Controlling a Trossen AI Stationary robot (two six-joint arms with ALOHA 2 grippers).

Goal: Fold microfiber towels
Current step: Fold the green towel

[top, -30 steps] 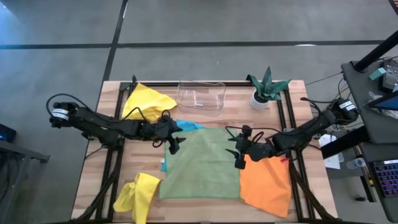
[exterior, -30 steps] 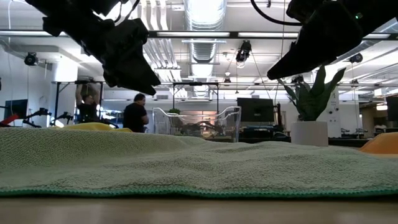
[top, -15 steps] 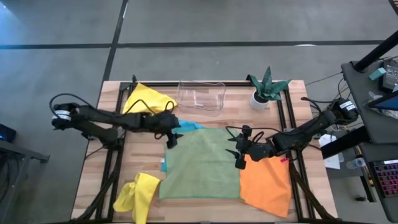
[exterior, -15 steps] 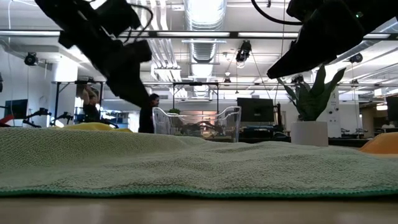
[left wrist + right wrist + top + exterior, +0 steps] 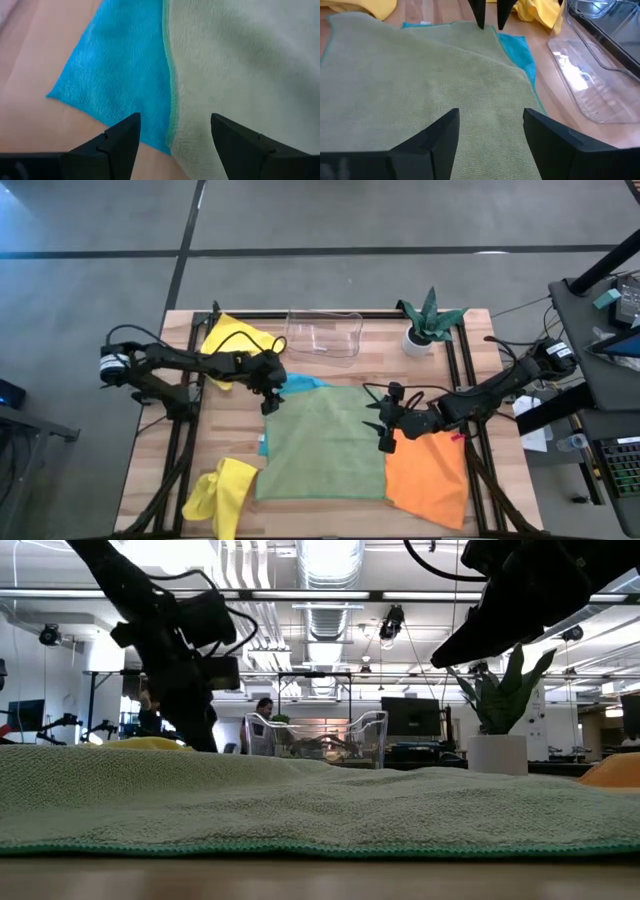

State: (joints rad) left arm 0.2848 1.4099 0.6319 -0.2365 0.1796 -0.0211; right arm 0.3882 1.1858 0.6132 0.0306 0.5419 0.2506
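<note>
The left gripper [image 5: 172, 137], jaws apart and empty, hangs over the far left corner of the green towel [image 5: 325, 442], which lies flat over the blue towel [image 5: 117, 75]. The right gripper [image 5: 384, 423], also open, hovers over the towel's right edge. Judging by this, the fold's first pinch is next: each gripper must drop and close on its corner.

One towel [image 5: 325, 442] lies spread at the middle of the bench [image 5: 150, 450], overlapping another towel [image 5: 300, 383] at its far left corner. The left hand [image 5: 268, 402] hangs over that corner, the right hand [image 5: 384, 426] over the opposite edge. A tray [image 5: 324, 333] sits behind.
</note>
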